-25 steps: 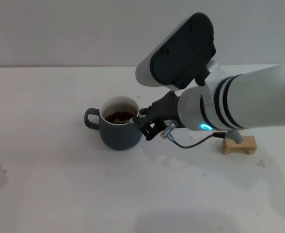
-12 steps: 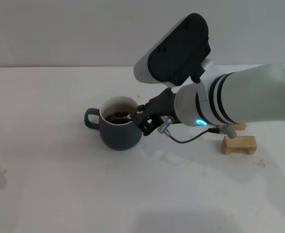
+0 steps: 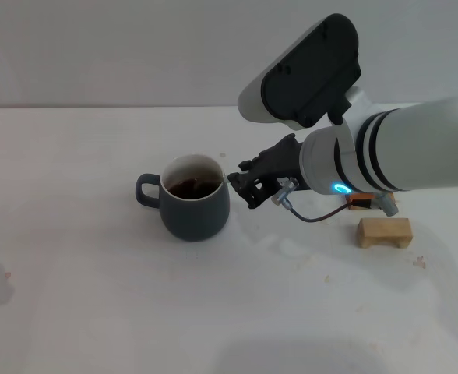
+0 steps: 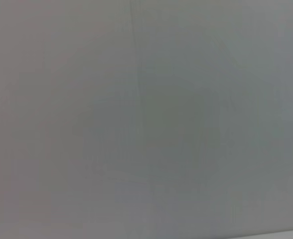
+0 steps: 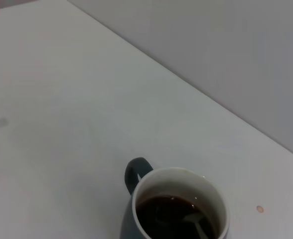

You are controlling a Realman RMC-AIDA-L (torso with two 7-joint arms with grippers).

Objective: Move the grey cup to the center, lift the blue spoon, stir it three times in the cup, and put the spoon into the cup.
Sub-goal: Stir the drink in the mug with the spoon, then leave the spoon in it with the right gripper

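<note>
My right hand [image 3: 241,185] hangs just beside the rim of the grey cup [image 3: 192,207], on the side away from its handle; it is nearly shut, gripping the spoon's handle. The cup stands upright near the middle of the white tabletop [image 3: 96,296], its loop handle pointing to my left, with dark brown liquid inside. From my right wrist I look down into the cup [image 5: 171,209] and see the blue spoon [image 5: 196,221] in the liquid, its pale handle leaning toward the rim. A small wooden block [image 3: 383,232] lies on the tabletop well off to my right. My left hand is out of sight.
</note>
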